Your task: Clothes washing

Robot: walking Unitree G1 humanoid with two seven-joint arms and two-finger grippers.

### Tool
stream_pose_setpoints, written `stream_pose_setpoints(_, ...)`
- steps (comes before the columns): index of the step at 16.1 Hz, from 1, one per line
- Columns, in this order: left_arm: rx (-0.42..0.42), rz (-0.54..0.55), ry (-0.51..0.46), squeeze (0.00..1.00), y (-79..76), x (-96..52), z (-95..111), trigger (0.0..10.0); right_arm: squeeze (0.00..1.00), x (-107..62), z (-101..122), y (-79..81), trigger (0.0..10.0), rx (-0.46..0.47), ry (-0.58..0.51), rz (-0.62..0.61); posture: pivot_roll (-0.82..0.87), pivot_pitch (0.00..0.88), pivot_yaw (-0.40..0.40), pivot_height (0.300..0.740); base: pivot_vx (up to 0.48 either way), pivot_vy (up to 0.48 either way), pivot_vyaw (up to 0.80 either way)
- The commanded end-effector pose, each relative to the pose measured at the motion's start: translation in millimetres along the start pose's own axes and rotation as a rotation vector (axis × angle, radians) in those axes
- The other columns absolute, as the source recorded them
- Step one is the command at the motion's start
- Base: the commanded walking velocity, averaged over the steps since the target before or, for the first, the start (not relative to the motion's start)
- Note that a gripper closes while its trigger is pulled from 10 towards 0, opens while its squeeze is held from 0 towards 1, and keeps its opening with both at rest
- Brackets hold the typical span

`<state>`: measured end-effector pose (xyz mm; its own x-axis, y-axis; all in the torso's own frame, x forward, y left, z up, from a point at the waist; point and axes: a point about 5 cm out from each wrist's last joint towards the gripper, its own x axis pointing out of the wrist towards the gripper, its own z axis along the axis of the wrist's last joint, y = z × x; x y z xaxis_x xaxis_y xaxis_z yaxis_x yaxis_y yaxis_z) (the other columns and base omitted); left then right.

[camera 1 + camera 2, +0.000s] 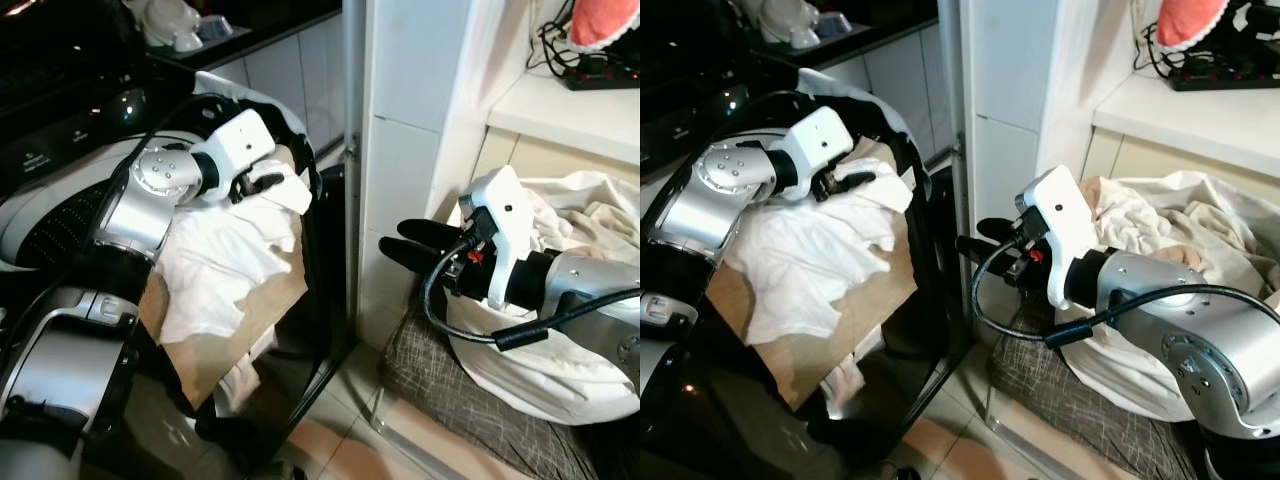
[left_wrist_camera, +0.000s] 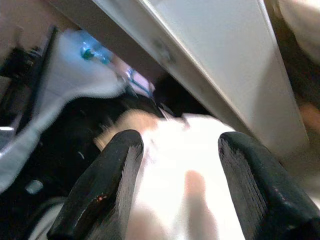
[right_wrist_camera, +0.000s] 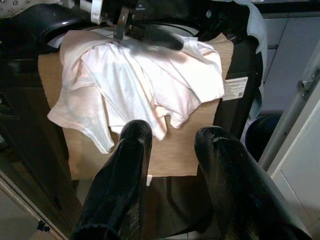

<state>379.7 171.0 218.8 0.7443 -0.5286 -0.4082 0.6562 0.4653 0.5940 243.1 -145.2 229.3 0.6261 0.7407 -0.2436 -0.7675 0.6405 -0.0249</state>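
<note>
upper left of the frame: left gripper [image 1: 268,182] open over white garment [image 1: 225,265] draped over tan board [image 1: 255,315] on dark washer [image 1: 60,140], right gripper [image 1: 405,242] spread at centre before white tiled wall [image 1: 405,110], laundry pile [image 1: 570,215] lower right, pale tiled floor [image 1: 345,440] below.

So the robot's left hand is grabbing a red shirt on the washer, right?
Not quite: the shirt is white, not red, as the left eye view shows. The left hand is open over it on the washer, not grabbing it.
</note>
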Motion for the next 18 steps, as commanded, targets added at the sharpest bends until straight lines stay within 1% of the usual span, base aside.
stream_pose_setpoints(1, 0.002, -0.031, 0.07, 0.0, -2.8, -2.4, -9, 10.0, 0.0, -1.0, 3, 3.5, 10.0, -0.027, -0.012, 0.024, -0.08, 0.0, 0.105, 0.74, 0.0, 0.0, 0.0)
stream_pose_setpoints(2, -0.006, -0.028, 0.115, 0.0, -3.6, -4.3, -14, 10.0, 0.0, -1.1, 3, 3.9, 10.0, -0.031, -0.01, 0.03, -0.08, 0.0, 0.105, 0.74, 0.0, 0.0, 0.0)
stream_pose_setpoints(3, -0.008, -0.021, 0.134, 0.0, -3.6, -5.0, -17, 10.0, 0.0, -1.2, 3, 4.0, 10.0, -0.031, -0.009, 0.031, -0.08, 0.0, 0.105, 0.74, 0.0, 0.0, 0.0)
stream_pose_setpoints(4, -0.026, 0.01, 0.171, 0.0, -1.6, -6.8, -21, 10.0, 0.0, -1.4, 3, 4.2, 10.0, -0.032, -0.01, 0.034, -0.08, 0.0, 0.103, 0.74, 0.0, 0.0, 0.0)
stream_pose_setpoints(5, -0.066, 0.036, 0.187, 0.0, 0.3, -8.7, -23, 10.0, 0.0, -1.6, 3, 4.3, 10.0, -0.032, -0.011, 0.036, -0.08, 0.0, 0.103, 0.74, 0.0, 0.0, 0.0)
stream_pose_setpoints(6, -0.075, 0.041, 0.196, 0.0, 0.7, -9.3, -23, 6.9, 0.0, -1.6, 3, 4.3, 10.0, -0.033, -0.011, 0.037, -0.08, 0.0, 0.104, 0.74, 0.0, 0.0, 0.0)
stream_pose_setpoints(7, -0.076, 0.055, 0.223, 0.0, 1.4, -10.4, -26, 2.2, 0.0, -1.5, 4, 4.1, 10.0, -0.037, -0.009, 0.038, -0.08, 0.0, 0.103, 0.74, 0.0, 0.0, 0.0)
stream_pose_setpoints(8, -0.082, 0.056, 0.236, 0.0, 0.9, -10.6, -29, 0.0, 0.0, -1.5, 4, 4.2, 10.0, -0.039, -0.009, 0.041, -0.08, 0.0, 0.103, 0.74, 0.0, 0.0, 0.0)
stream_pose_setpoints(18, -0.106, 0.058, 0.298, 0.0, -5.0, -9.2, -40, 0.0, 0.0, 0.0, 6, 3.1, 10.0, -0.054, -0.012, 0.043, -0.08, 0.0, 0.107, 0.74, 0.0, 0.0, 0.0)
